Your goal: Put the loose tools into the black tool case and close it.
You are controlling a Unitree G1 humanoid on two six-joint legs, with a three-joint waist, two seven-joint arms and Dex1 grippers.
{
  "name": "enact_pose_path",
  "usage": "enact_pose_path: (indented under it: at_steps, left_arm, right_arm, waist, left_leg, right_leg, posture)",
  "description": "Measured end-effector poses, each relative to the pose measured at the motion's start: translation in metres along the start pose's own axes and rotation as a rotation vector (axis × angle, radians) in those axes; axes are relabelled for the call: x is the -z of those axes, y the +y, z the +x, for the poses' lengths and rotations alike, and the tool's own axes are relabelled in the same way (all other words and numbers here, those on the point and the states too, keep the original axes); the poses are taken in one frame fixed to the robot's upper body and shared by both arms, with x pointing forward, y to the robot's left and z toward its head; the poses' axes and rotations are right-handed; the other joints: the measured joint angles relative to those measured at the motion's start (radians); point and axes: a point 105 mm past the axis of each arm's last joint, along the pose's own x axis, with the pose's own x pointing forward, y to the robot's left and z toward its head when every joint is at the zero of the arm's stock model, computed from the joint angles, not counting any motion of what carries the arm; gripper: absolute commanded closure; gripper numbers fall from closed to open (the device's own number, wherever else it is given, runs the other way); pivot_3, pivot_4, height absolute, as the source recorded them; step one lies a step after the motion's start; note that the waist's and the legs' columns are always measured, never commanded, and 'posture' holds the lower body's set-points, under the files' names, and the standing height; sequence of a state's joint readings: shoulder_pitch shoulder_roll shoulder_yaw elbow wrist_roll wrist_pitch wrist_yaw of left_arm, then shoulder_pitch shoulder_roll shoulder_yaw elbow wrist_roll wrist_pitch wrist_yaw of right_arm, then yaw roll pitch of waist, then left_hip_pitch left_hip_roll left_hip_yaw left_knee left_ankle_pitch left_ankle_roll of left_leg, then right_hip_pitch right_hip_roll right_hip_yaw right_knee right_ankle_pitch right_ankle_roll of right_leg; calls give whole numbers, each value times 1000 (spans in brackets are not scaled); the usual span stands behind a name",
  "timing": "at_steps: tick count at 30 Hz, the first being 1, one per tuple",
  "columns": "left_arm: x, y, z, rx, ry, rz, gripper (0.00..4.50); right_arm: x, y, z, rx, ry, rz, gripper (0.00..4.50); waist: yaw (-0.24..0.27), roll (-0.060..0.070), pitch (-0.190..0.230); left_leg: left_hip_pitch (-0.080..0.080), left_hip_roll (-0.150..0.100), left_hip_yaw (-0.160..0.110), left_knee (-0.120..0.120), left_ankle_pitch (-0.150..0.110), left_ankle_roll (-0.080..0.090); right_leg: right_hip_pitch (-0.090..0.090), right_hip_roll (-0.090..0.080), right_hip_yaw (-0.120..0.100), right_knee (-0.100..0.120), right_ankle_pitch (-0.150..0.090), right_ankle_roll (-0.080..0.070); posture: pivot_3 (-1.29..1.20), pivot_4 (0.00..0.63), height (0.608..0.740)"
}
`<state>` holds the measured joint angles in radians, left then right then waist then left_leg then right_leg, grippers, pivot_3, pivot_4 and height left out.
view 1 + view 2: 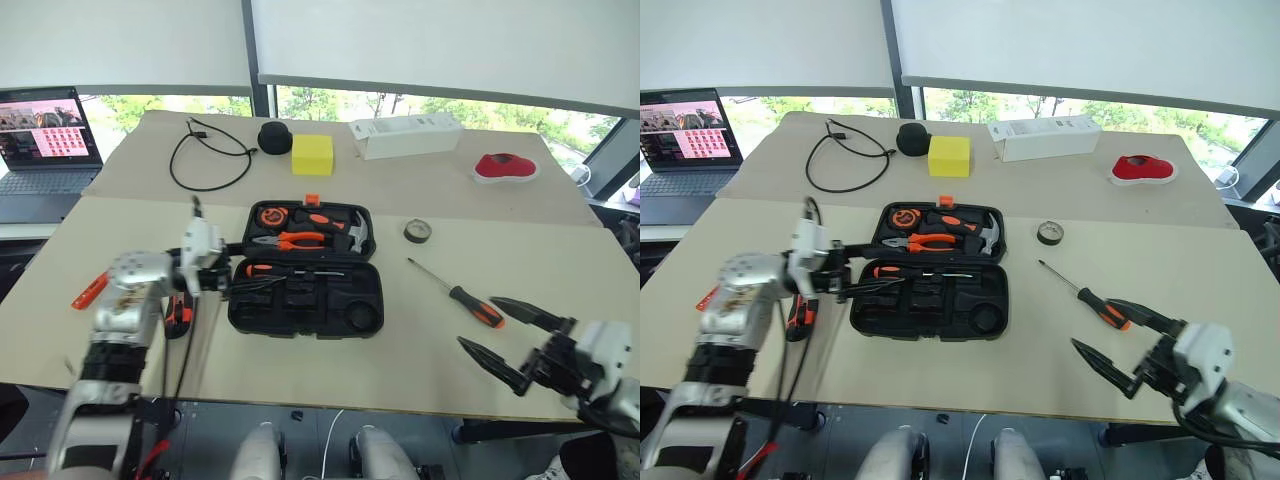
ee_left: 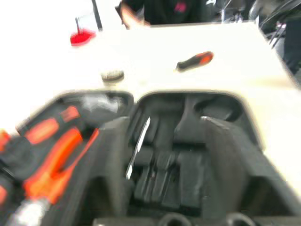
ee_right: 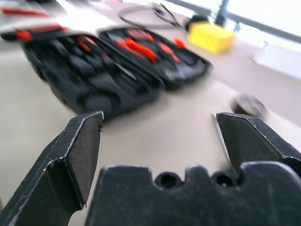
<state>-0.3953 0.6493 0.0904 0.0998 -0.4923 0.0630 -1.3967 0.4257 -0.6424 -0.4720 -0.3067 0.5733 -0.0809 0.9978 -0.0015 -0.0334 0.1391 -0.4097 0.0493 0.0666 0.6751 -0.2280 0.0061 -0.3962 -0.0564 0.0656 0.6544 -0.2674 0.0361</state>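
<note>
Black tool case (image 1: 305,270) lying open flat at the middle of the bench (image 1: 420,330), lid half farther away holding pliers (image 1: 295,240) and a hammer (image 1: 355,232), near half showing moulded slots with one black-and-orange screwdriver (image 1: 295,270) already seated along its upper edge.

Second loose screwdriver (image 1: 460,293) resting on the bench to the right of the case, long axis running diagonally: steel tip toward the far left, orange-and-black handle toward the near right. Right end effector (image 1: 505,335) hovering just near-right of that handle, well apart from the case, fingers spread wide and empty, touching nothing. Clearly the nearer arm for this tool; likely next reach forward and left, with the spread fingers straddling the handle across its axis.

Left end effector (image 1: 232,278) at the left rim of the case, pointing across it; finger spread impossible to tell; nothing visibly held. Orange-and-black utility knife (image 1: 178,315) on the bench beneath the left arm, thin orange tester screwdriver (image 1: 90,291) farther left, both nearer the left arm.
</note>
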Motion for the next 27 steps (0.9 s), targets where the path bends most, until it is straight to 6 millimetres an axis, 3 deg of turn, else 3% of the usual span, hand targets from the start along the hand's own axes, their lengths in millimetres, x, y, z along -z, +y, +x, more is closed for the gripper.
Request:
enact_pose_path:
  at_steps: [1,2,5,9,12,14,20,23,27]
  left_arm:
    - [3,-13,-11,-5,9,-33,92]
    - [14,-28,-24,-22,27,-111,92]
    - [36,-52,-51,-88,87,-213,92]
    - [47,-78,-79,-170,117,-225,92]
    - [45,-81,-90,-230,112,-178,92]
    - [44,-85,-93,-259,105,-177,92]
    - [30,-96,-85,-227,45,-218,92]
    - [23,-95,-77,-212,12,-231,92]
    - [14,-91,-61,-186,-27,-197,92]
  right_arm:
    - [8,-3,-14,28,36,-3,0]
    - [21,-6,-32,74,92,12,0]
    - [45,-7,-62,171,173,47,0]
    - [67,-2,-86,270,231,83,0]
    - [69,-4,-87,286,231,75,0]
    - [62,-13,-76,276,197,37,0]
    - [28,-56,-12,107,154,-89,0]
    - [30,-66,21,1,237,-91,0]
    - [42,-78,44,-69,380,-55,0]
  waist:
    - [-5,4,0]
    - [-8,5,-1]
    - [-11,3,0]
    - [-10,4,0]
    - [-9,4,0]
    - [-11,4,-1]
    - [-19,4,0]
    - [-12,5,0]
    - [-2,5,1]
  left_leg:
    - [5,0,0,-3,-1,1]
    - [10,0,0,-8,-1,1]
    - [11,1,-1,-9,-1,1]
    - [11,2,-1,-9,-1,1]
    - [11,2,-1,-9,-1,1]
    - [11,2,-1,-9,-1,1]
    - [12,2,1,-9,-1,1]
    - [12,1,1,-10,-1,1]
    - [9,0,3,-10,-1,1]
  right_leg:
    - [5,-1,1,-3,-1,1]
    - [9,-3,1,-7,-1,1]
    - [8,-3,1,-7,-4,0]
    - [8,-4,2,-8,-8,-8]
    - [8,-6,3,-8,-9,-8]
    - [8,-6,4,-8,-9,-8]
    - [7,-4,5,-8,-8,-8]
    - [7,-3,4,-8,-5,-2]
    - [6,-3,3,-9,-4,-1]
  posture:
    - [0,150,740]
    - [0,150,740]
    - [0,150,740]
    - [0,150,740]
    - [0,150,740]
    - [0,150,740]
    - [0,150,740]
    - [0,150,740]
    - [0,150,740]
